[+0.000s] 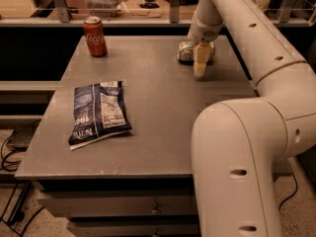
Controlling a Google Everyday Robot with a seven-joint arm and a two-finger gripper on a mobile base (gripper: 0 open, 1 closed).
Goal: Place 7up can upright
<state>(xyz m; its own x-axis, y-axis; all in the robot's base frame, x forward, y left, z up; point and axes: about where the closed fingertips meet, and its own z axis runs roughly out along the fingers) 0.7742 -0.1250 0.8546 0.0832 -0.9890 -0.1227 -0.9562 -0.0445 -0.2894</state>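
The 7up can (185, 52), silvery with green marks, lies on its side at the back right of the grey table (158, 107). My gripper (200, 63) hangs from the arm right at the can, reaching down to the tabletop on the can's right front side. The gripper covers part of the can. I cannot tell whether it touches the can.
A red Coca-Cola can (95, 36) stands upright at the back left. A dark blue chip bag (98, 113) lies flat at the front left. My large white arm (247, 152) fills the right foreground. A rail and shelf run behind the table.
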